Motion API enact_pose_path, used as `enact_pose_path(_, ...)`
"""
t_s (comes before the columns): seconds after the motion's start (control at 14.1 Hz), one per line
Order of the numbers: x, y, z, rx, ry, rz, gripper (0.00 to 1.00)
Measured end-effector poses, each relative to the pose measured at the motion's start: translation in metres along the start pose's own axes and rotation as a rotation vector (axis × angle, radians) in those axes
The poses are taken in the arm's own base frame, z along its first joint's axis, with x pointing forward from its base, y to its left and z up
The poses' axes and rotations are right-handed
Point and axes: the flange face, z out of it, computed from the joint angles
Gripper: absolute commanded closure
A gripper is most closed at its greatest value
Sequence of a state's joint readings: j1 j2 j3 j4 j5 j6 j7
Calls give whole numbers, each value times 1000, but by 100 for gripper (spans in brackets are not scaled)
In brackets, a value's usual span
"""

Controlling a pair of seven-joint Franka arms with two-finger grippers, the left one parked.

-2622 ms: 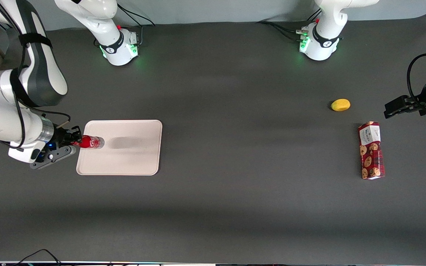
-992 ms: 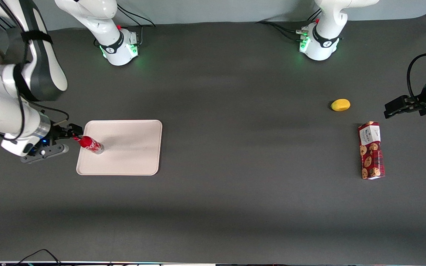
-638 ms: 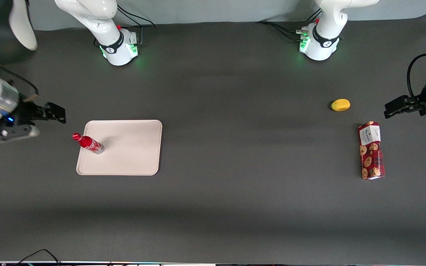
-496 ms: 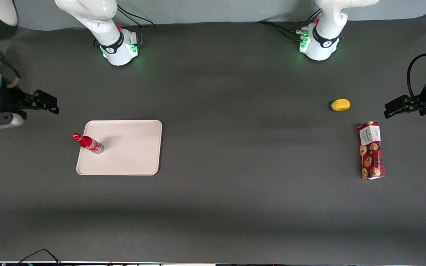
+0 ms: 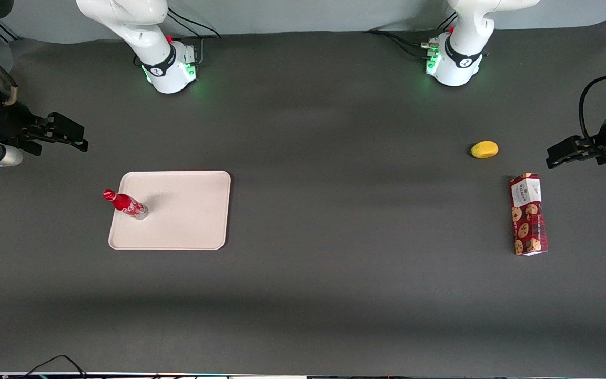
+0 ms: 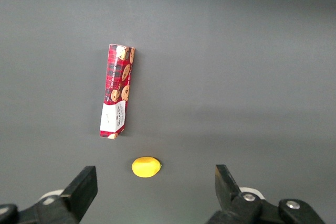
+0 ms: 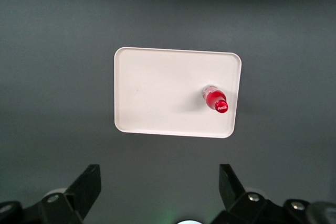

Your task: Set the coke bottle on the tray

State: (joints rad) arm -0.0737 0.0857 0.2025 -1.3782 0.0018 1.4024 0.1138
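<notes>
Red coke bottle (image 5: 125, 204) stood upright on the tray (image 5: 187, 210), near its edge toward the working arm. Gripper (image 5: 66, 136) hung spread and empty, well apart. Judged light, rigid, smooth and easily toppled; best gripped around the body.

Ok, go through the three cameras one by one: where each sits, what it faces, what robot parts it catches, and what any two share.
Front view: high above the table, looking down; shows both arms' gripper ends, the tool open, coke bottle upright on the tray.
Right wrist view: above the tray, looking down; its own fingertips show.
Left wrist view: over the cookie box and lemon; parked fingers show.
Shared: front and right wrist both show the bottle on the tray.
</notes>
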Motion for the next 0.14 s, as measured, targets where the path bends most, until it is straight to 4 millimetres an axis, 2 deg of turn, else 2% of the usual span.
enact_pose_path(0.14, -2, 1, -5, 13, 0, 14, 0)
